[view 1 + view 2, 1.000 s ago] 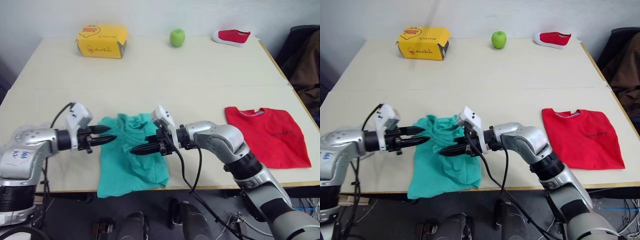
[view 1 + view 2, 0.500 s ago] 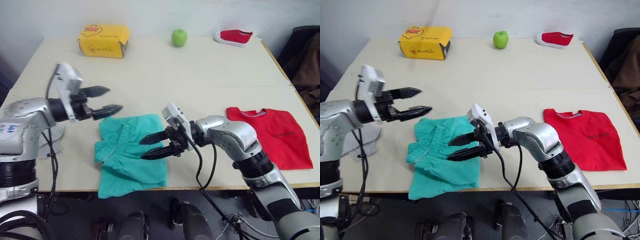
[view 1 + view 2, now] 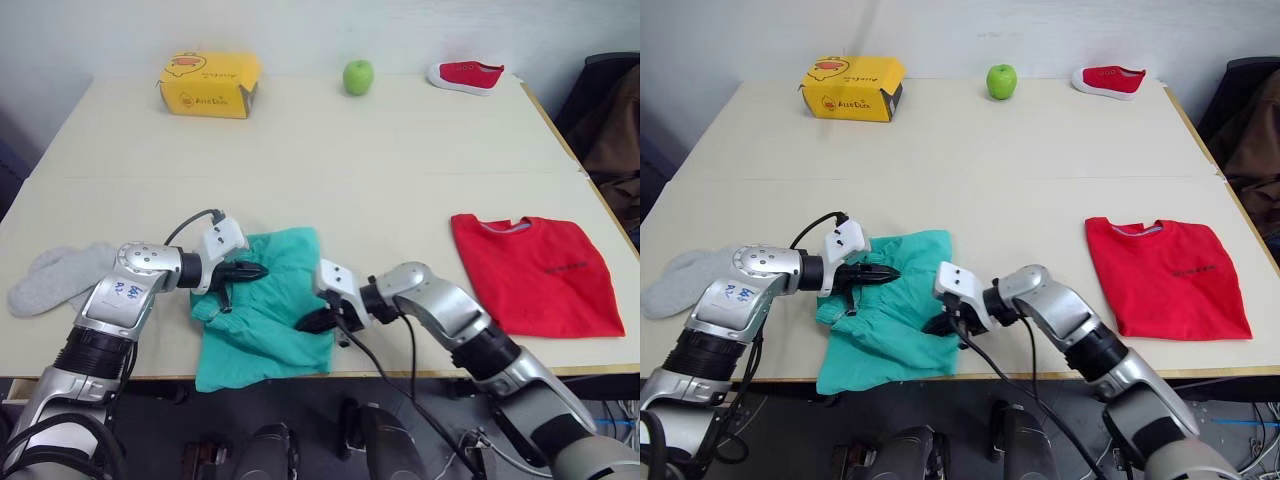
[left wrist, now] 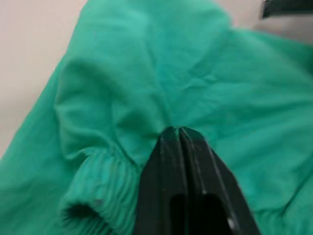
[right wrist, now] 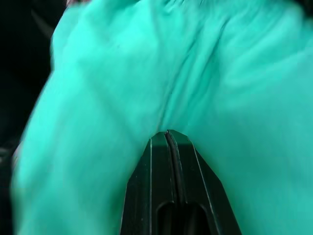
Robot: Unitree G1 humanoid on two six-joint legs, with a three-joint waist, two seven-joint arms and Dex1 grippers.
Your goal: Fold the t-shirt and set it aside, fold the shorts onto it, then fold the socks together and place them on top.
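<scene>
The teal shorts (image 3: pixel 270 305) lie crumpled near the table's front edge, their lower hem drooping over it. My left gripper (image 3: pixel 258 270) is shut, pinching the fabric by the gathered waistband (image 4: pixel 93 181) on the shorts' left side. My right gripper (image 3: pixel 305 322) is shut on the shorts' right part, and creases run out from its tips (image 5: pixel 167 133). The red t-shirt (image 3: pixel 535 272) lies folded flat to the right, apart from both arms. The grey socks (image 3: pixel 55 277) rest at the far left of the table.
A yellow box (image 3: pixel 207 82), a green apple (image 3: pixel 358 76) and a small red shoe (image 3: pixel 466 73) stand along the table's far edge. A dark chair with clothing (image 3: pixel 612 120) is beyond the right edge. Bare tabletop (image 3: pixel 330 170) spans the middle.
Both grippers, open above the shorts half a second ago, have come down and shut on the fabric. The shorts have dropped flatter onto the table.
</scene>
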